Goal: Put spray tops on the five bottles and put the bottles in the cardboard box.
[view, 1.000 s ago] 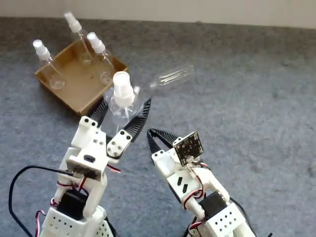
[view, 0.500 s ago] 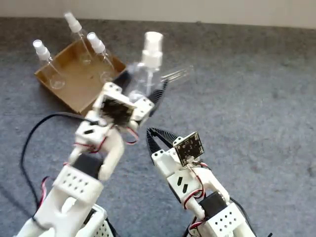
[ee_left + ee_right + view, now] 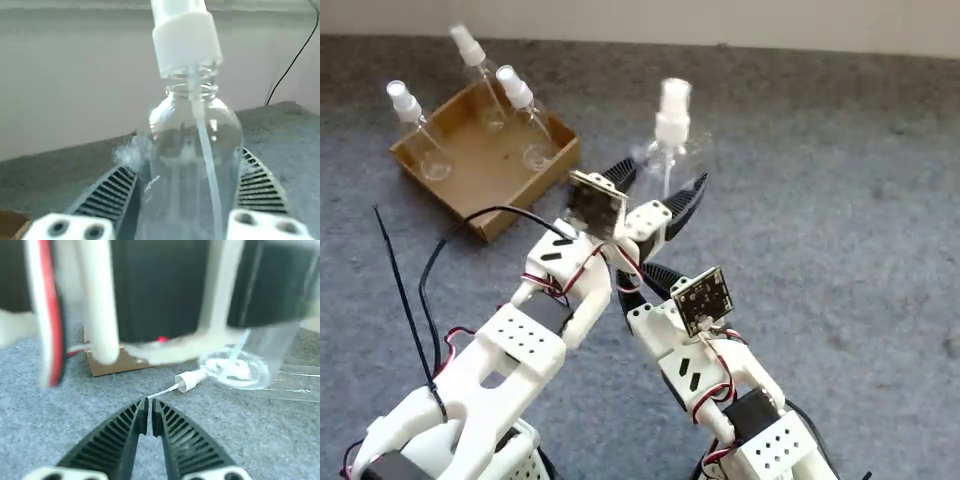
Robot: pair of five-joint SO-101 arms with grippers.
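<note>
Left gripper (image 3: 658,183): clamping the clear spray bottle (image 3: 666,150) around its body, ribbed black fingers pressing on opposite sides, holding it raised above the grey carpet (image 3: 840,200).
Held bottle: standing upright in the jaws, wearing a white spray top (image 3: 186,37) with the dip tube running down inside; hanging beside the cardboard box (image 3: 525,200), apart from it.
Right gripper (image 3: 149,409): sitting low over the carpet, fingers pinched nearly together, gripping nothing.
Cardboard box: resting on the carpet at the far left, carrying three capped bottles.
Bottles in box: first bottle (image 3: 417,135) leaning at the left corner, second bottle (image 3: 480,75) leaning at the far corner, third bottle (image 3: 525,115) leaning along the right side.
Loose spray top (image 3: 189,380): lying on its side on the carpet just beyond the right gripper's fingertips, thin tube pointing toward them.
Lying bottle (image 3: 300,382): resting flat on the carpet near the loose spray top, neck too hidden to tell whether capped.
</note>
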